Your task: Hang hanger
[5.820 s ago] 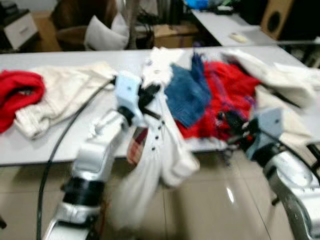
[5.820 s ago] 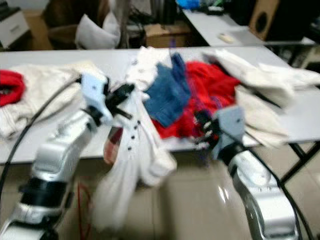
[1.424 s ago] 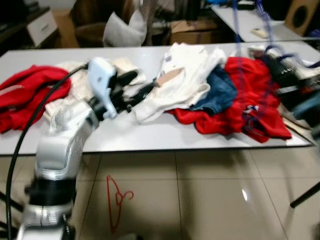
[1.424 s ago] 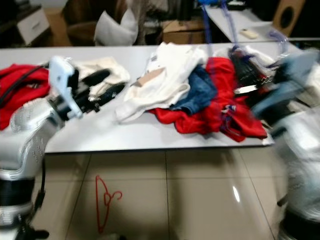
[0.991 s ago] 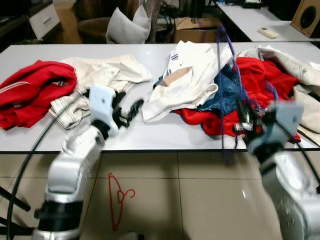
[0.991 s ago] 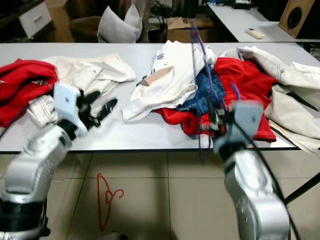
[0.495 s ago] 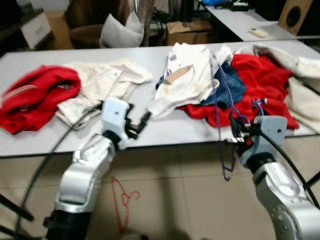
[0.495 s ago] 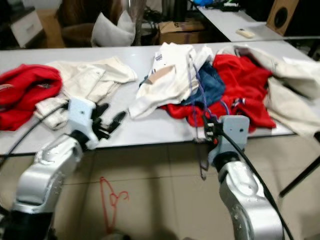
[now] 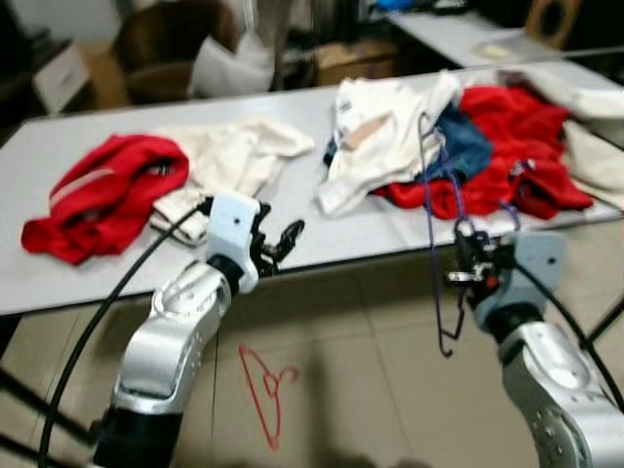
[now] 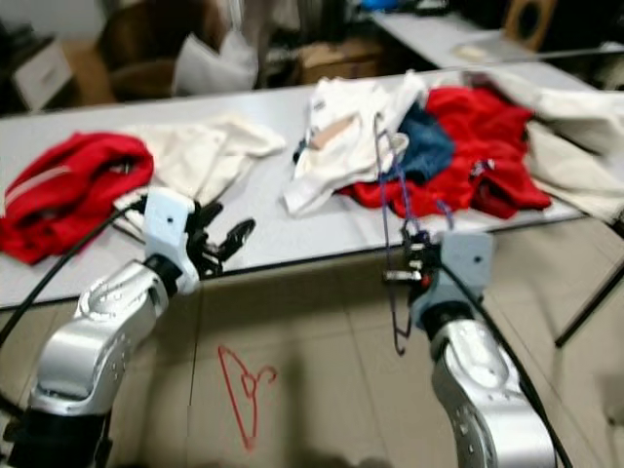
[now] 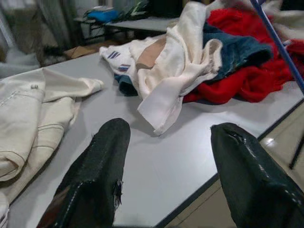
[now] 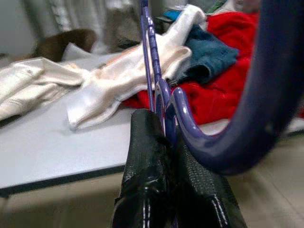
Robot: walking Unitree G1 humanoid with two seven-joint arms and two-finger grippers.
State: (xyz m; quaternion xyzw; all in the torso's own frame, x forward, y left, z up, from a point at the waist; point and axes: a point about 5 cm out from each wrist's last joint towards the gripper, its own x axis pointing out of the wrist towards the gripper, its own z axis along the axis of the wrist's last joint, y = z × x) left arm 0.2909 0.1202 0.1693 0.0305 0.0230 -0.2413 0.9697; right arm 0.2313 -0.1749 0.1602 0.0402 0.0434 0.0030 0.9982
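left eye view: the right gripper (image 9: 466,263) sits at about 4 o'clock, in front of the bench (image 9: 127,283) edge, its jaws clamped on a blue hanger (image 9: 436,229) that stands roughly upright, its hook rising above the jaws. the left gripper (image 9: 278,244) sits near 8 o'clock at the bench edge, jaws apart and carrying nothing. on the bench lie a red garment (image 9: 102,195) at 9 o'clock, a cream garment (image 9: 239,156) beside it, and a pile of white, blue and red clothes (image 9: 458,146) at 1 o'clock. a red hanger (image 9: 268,385) lies on the floor at 6 o'clock.

right eye view: same layout; no rail or hook to hang on can be made out.

left wrist view: the spread fingers (image 11: 95,180) frame bare bench top and the white shirt (image 11: 171,71).

right wrist view: the fingers (image 12: 147,185) pinch the blue hanger's wire.

the step in hand looks like carrying the picked hanger; next calls for finding a rail for the hook.
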